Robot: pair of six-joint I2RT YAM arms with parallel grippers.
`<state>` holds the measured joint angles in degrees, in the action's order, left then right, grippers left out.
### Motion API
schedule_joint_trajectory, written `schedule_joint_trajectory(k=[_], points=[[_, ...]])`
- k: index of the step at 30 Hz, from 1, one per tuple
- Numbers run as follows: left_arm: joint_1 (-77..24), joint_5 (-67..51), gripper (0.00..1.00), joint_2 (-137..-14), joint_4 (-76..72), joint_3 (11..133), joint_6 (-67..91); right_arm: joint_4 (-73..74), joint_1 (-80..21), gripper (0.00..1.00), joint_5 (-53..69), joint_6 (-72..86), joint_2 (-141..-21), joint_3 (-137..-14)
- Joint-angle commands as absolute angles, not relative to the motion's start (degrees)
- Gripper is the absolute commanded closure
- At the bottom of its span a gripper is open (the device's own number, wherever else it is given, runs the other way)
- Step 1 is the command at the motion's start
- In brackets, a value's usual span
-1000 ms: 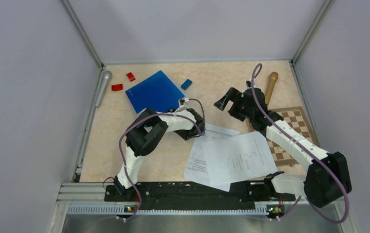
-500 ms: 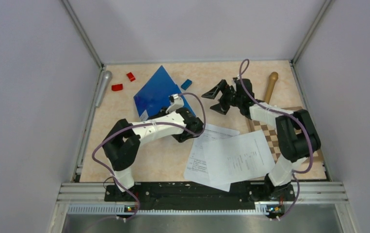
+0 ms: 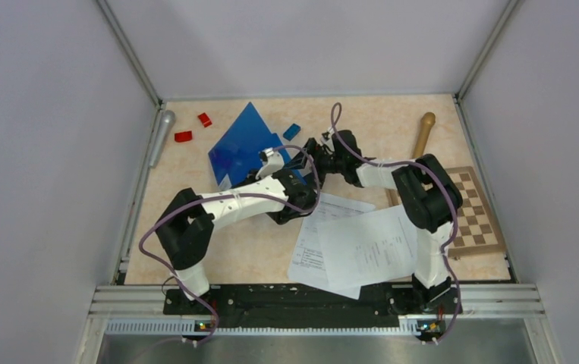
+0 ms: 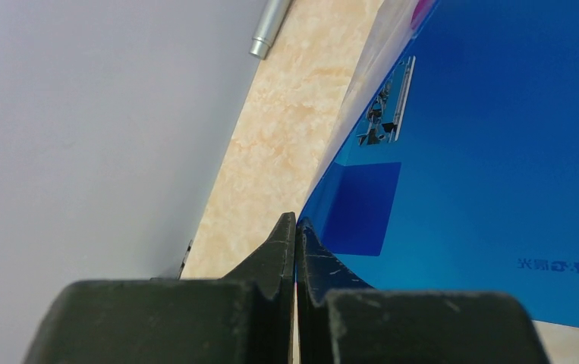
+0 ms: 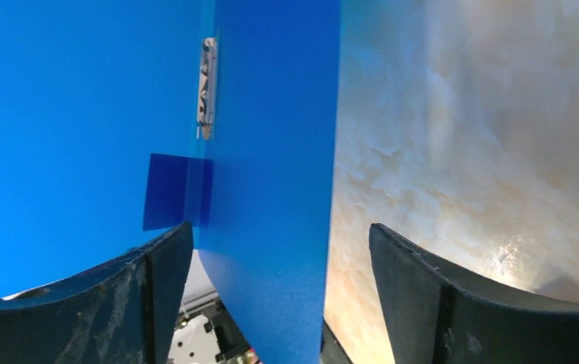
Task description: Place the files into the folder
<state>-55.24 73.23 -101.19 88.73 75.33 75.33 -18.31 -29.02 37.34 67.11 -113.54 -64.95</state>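
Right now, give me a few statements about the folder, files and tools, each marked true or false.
1. The files lie on the table, outside the folder. True.
2. The left tool is open. False: it is shut on the folder's edge.
3. The right tool is open, with a folder panel between its jaws. True.
4. The chessboard lies left of the folder. False: it lies at the table's right side.

grey walls (image 3: 43,152), beige marbled tabletop (image 3: 256,258)
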Motion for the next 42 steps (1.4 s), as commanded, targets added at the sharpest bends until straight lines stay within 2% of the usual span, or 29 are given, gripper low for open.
schedule_joint_trajectory(k=[1,2,4,8,9,16,20,22,24,26,28,30,31,34,42], points=[[-55.4,74.2,1.0,-97.4,91.0,75.3,77.1,-25.7,-30.0,0.22,39.9,69.8,-115.6,-66.9],[-55.5,74.1,1.0,-97.3,91.0,75.3,77.2,-27.7,-30.0,0.26,40.9,70.9,-116.1,-66.9],[-55.5,74.0,1.0,-96.9,91.0,75.2,77.7,-31.3,-30.1,0.43,42.4,73.0,-117.2,-67.0],[-55.5,74.4,1.0,-95.0,91.0,76.1,77.7,-31.3,-31.1,0.91,43.4,72.3,-117.6,-67.8],[-55.5,74.6,1.0,-94.5,90.9,76.6,77.3,-30.5,-31.5,1.0,43.6,71.4,-117.3,-68.3],[-55.5,72.9,1.0,-89.4,91.0,82.9,75.1,-34.8,-31.8,1.0,41.3,68.8,-109.2,-67.0],[-55.5,71.8,1.0,-84.6,90.9,87.5,75.8,-28.7,-31.8,1.0,40.9,62.7,-103.4,-71.4],[-55.5,70.9,1.0,-81.6,89.4,88.1,76.8,-20.1,-31.8,1.0,38.4,57.5,-100.1,-74.1],[-55.5,69.9,0.89,-77.7,83.5,86.0,73.9,-12.3,-31.8,1.0,32.2,51.0,-96.1,-76.2],[-55.4,67.4,0.6,-73.3,73.1,82.8,68.4,-7.0,-31.7,1.0,24.9,46.0,-91.3,-76.8],[-55.1,63.9,0.36,-68.7,63.8,79.0,63.3,-3.5,-31.7,1.0,16.9,41.1,-87.8,-76.7],[-54.7,60.5,0.18,-64.2,55.9,75.4,59.3,-1.0,-31.6,1.0,11.6,37.5,-84.8,-76.2],[-54.6,59.2,0.12,-62.3,52.9,73.7,58.2,-0.2,-31.5,1.0,9.5,35.8,-83.7,-75.8],[-54.2,57.0,0.02,-58.1,46.9,70.6,55.4,2.9,-31.4,1.0,6.1,32.4,-81.2,-74.6],[-49.3,52.9,0.01,-58.0,48.0,71.5,53.0,-0.3,-30.8,1.0,11.5,32.6,-76.3,-66.1]])
